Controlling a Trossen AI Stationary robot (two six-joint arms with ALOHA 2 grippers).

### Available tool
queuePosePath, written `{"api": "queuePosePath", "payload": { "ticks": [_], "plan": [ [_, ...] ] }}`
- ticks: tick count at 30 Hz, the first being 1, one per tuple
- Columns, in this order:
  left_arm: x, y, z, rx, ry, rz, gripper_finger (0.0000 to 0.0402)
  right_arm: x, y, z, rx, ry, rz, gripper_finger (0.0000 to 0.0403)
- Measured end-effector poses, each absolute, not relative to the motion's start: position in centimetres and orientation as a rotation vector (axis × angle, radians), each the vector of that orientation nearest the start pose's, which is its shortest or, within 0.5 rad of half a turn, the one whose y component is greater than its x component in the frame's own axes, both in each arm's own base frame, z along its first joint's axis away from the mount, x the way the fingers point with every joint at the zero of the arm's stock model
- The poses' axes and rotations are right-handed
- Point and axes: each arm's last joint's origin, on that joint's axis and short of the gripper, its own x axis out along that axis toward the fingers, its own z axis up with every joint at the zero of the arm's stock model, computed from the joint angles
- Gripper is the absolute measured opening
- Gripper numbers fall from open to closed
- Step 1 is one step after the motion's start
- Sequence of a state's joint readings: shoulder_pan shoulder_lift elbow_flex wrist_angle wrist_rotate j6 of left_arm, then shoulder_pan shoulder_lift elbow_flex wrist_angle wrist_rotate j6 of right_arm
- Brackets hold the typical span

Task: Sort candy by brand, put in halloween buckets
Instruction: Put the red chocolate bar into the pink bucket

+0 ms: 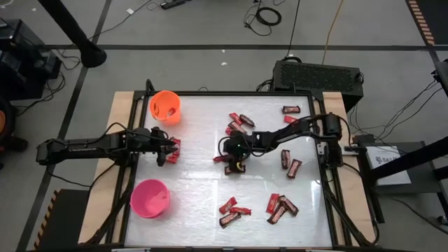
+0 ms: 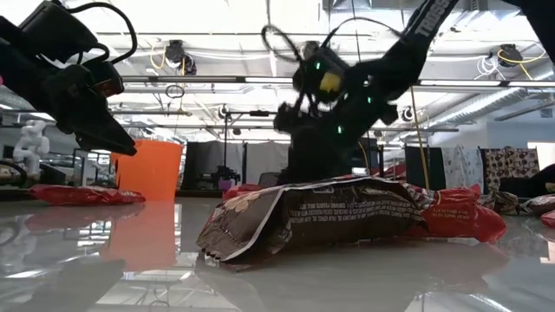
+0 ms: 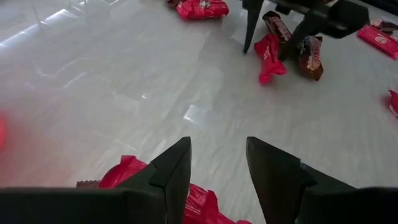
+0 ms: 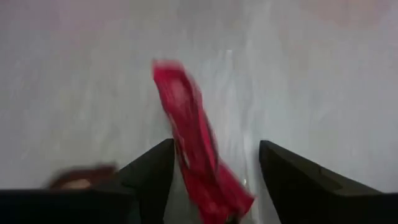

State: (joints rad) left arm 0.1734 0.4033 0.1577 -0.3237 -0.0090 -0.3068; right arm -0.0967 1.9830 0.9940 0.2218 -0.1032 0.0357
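Counts off the high view:
- Buckets: 2, namely 1 orange bucket (image 1: 165,106) and 1 pink bucket (image 1: 150,198).
- Candy (image 1: 295,167) on the bench (image 1: 196,182): about 19 pieces. Overlaps in the clumps mean the count isn't exact.
- Candy by group: 2 on the left side, about 4 in the top-centre clump, 2 top right, 3 mid-bench, 2 just right of those, 3 bottom centre, 3 bottom right.
- Colour split: roughly half red, half dark. Can't call it tighter.
- Pincers: 2, namely left pincer (image 1: 166,150) and right pincer (image 1: 234,162).
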Motion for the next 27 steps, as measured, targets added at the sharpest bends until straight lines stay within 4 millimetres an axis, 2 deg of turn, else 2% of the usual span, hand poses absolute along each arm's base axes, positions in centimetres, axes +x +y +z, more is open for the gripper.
{"api": "queuePosePath", "payload": {
  "ticks": [5,8,17,27],
  "plan": [
    [10.9,1.9,15.4,-0.344,0.537,0.264,0.0161,38.5,-3.3,10.5,0.091,0.761,0.002,0.0197],
    [10.9,1.9,15.4,-0.344,0.537,0.264,0.0161,39.2,-3.2,11.0,0.065,0.753,0.014,0.0167],
    [10.9,1.9,15.3,-0.345,0.545,0.265,0.0161,41.7,-2.1,14.1,0.006,0.688,0.065,0.0015],
    [10.9,1.9,15.3,-0.345,0.548,0.265,0.0161,43.8,1.1,17.3,-0.095,0.556,0.153,0.0004]
  ]
}}
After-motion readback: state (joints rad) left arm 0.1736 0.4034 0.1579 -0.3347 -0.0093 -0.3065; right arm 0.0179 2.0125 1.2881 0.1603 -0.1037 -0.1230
